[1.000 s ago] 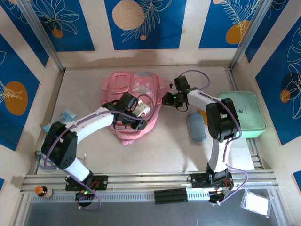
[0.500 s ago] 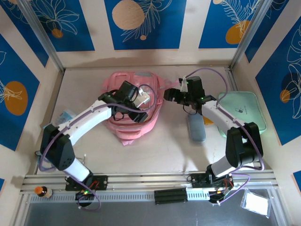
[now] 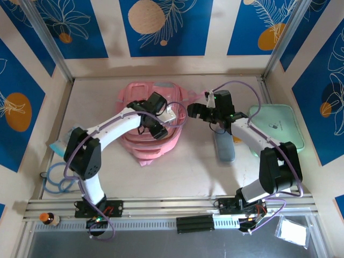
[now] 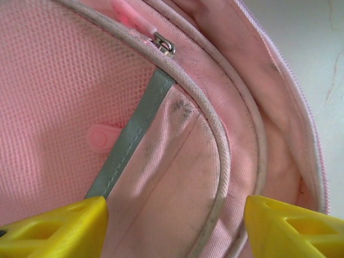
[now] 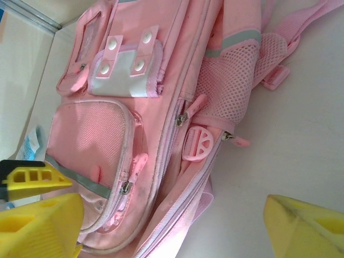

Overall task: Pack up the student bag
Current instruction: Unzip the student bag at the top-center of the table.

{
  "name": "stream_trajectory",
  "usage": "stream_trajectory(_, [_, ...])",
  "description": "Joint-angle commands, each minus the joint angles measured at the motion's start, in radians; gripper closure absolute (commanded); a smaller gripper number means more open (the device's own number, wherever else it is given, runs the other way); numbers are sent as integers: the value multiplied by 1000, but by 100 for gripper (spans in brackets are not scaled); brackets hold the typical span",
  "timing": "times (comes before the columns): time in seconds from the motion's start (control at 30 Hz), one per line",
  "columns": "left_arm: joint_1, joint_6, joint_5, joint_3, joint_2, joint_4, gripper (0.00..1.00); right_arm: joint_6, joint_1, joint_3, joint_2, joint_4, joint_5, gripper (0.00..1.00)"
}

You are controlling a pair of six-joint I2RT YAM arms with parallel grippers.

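imo with the student bag [image 3: 156,91] lying flat far-centre on the table [image 3: 188,172], left gripper [image 4: 173,228] and right gripper [image 5: 172,228] both spread wide gripping nothing, I'd pinch that zip pull [image 4: 161,44] squarely with the left while the right pins the bag's right edge

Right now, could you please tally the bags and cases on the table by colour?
Pink student bag: 1
Mint-green case: 1
Grey-blue pouch: 1
Total: 3
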Motion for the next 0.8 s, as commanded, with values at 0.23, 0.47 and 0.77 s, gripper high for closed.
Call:
stream_trajectory(0.23, [17,57,-48,82,69,-46,60,21,-17,-1,-25,-8,-12,16])
stream_trajectory(0.47, [19,25,-28,85,25,-34,89,56,-27,4,-2,2,-61,17])
stream_trajectory(0.77, [32,-38,68,-27,-150,45,100,138,-35,96,131,28,-244,21])
